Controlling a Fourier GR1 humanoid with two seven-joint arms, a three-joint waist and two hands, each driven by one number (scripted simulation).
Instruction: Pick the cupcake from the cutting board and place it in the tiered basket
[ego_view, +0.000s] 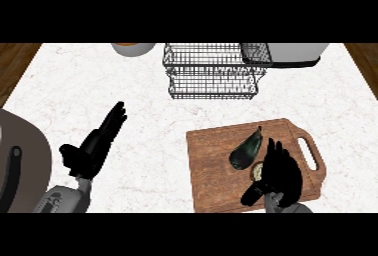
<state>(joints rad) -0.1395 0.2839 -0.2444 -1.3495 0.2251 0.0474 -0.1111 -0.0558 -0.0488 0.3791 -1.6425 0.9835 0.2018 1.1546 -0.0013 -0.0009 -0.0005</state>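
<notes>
The cupcake (258, 170) is located on the cutting board (218, 170), near its centre-right, and is mostly hidden: only a small pale patch is seen at the left edge of the right hand (279, 172). The hand is positioned directly over it, so the cupcake lies just left of and under the fingers. Fingers are extended up-view with the thumb set off to the lower left; whether they are curled on the cupcake or only laid over it cannot be told from the head view. No long axis can be read from the visible part.

A dark aubergine (246, 149) is lying diagonally just up-left of the cupcake, approx. touching it; contact risk is judged present during lift.

The tiered basket (214, 70) is set up-view and left of the board, well apart. Transfer dir. is therefore judged fwd and slightly left.

The left hand (94, 145) is resting open, fingers straight, well left of the board. The right hand is the nearer one.
</notes>
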